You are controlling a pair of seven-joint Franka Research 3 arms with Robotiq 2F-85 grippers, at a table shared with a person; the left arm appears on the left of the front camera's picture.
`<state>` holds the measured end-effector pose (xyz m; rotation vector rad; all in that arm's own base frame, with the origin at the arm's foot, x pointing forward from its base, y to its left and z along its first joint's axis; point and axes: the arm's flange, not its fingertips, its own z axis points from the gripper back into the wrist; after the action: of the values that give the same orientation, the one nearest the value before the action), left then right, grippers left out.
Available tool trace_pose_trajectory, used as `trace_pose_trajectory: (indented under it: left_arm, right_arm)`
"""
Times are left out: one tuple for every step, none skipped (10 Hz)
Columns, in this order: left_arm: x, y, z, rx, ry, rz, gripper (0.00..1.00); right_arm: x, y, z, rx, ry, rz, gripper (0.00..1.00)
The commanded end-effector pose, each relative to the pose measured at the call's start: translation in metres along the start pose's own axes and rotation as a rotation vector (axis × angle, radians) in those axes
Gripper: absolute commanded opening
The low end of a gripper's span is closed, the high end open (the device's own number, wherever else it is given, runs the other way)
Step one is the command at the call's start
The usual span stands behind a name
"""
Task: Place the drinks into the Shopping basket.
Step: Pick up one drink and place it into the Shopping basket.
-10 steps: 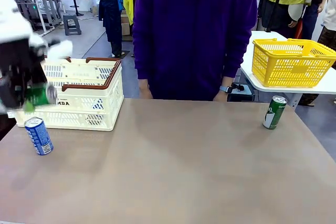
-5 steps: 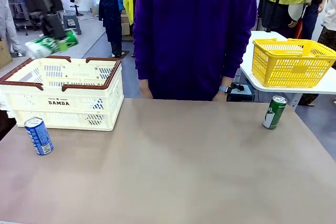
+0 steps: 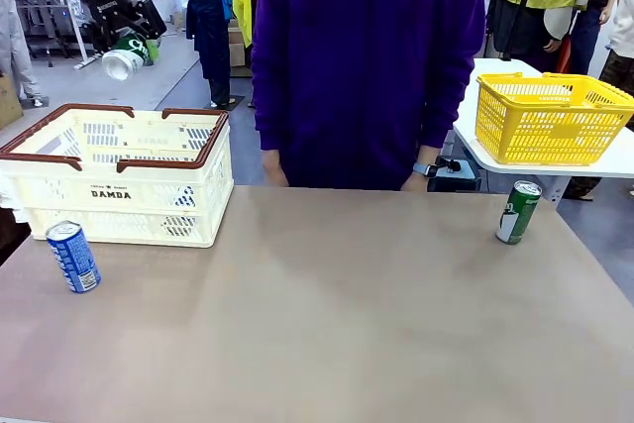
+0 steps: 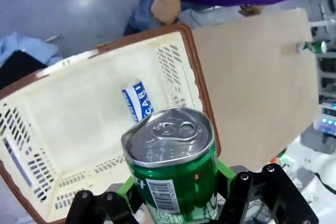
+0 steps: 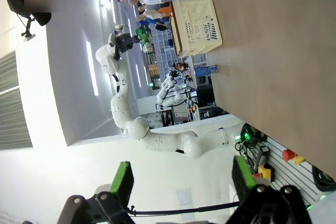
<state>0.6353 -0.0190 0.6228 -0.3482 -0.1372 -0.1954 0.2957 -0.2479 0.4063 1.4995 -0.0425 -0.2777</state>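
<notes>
The cream, brown-rimmed Shopping basket (image 3: 149,200) sits at the desk's (image 3: 347,324) left, a blue-and-white can (image 4: 137,100) lying inside. A green can (image 3: 124,56) hangs tilted above it, a blue can (image 3: 73,256) stands before it, and a second green can (image 3: 518,212) stands far right.

A: What moved since a second ago?
B: The left pincer (image 3: 134,45) with the green can (image 3: 122,60). It was low at the Shopping basket (image 3: 158,185), covering its near-left corner, then went up over it.
A: And now?
B: Higher again, slightly right, over the far side (whole basket front visible now). The can went from lying sideways to tipped, bottom end pointing down at the basket.
</notes>
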Motion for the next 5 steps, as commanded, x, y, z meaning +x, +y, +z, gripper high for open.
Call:
trace_pose_trajectory:
  left_arm:
    - [-0.002, -0.002, 0.0, -0.041, 0.037, -0.044, 0.0]
    - [-0.002, -0.002, 0.0, -0.041, 0.037, -0.044, 0.0]
    - [0.0, 0.0, -0.004, -0.008, 0.014, -0.008, 0.0]
    - [-0.023, 0.003, -0.031, 0.051, -0.04, 0.007, 0.0]
    - [-0.039, 0.013, -0.056, 0.075, -0.057, 0.028, 0.0]
  right_arm:
    - [-0.001, 0.002, 0.0, -0.008, -0.001, 0.003, 1.0]
    - [-0.001, 0.002, 0.0, -0.008, -0.001, 0.003, 1.0]
    - [-0.001, 0.002, 0.0, -0.008, -0.001, 0.003, 1.0]
    - [-0.001, 0.002, 0.0, -0.008, -0.001, 0.003, 1.0]
    - [-0.001, 0.002, 0.0, -0.008, -0.001, 0.003, 1.0]
